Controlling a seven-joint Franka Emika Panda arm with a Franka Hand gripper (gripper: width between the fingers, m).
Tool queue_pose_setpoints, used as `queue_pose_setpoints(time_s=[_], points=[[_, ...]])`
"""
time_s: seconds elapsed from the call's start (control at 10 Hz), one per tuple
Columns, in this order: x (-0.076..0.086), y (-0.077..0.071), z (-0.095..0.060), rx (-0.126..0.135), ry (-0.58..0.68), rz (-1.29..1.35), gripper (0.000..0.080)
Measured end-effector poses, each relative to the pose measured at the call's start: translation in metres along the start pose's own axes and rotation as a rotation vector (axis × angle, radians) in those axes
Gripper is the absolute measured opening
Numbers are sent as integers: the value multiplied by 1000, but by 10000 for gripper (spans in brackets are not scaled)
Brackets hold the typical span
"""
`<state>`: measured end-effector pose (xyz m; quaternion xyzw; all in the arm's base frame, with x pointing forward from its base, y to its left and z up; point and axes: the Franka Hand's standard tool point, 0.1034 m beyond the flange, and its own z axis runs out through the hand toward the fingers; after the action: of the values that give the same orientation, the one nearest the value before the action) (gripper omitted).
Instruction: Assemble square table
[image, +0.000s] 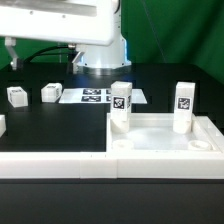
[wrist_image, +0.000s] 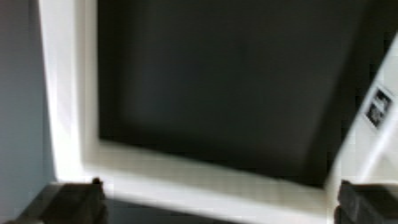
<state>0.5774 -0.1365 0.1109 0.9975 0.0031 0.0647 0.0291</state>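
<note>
Black table (image: 60, 125), pincer (wrist_image: 219, 203) spread, exterior and wrist views

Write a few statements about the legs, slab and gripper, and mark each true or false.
1. Two legs stand upright on the slab. True.
2. All four legs are on the slab. False: two loose legs lie on the table, at the exterior view's left.
3. The gripper holds a leg. False: its jaws are open and empty.
4. The marker board lies to the exterior view's right of the loose legs. True.
</note>
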Motion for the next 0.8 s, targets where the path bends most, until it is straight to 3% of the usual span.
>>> queue_pose_setpoints(time_s=[0.1,0.2,0.5,0.6,0.8], points=[[-7,-1,3,22,-53,54,649],[-2,-3,1,17,-34,48,649],[-4,-5,2,22,-47,46,649],[-12,-9,3,44,-110,51,649],[-59,-7,11,99,-329,105,649]])
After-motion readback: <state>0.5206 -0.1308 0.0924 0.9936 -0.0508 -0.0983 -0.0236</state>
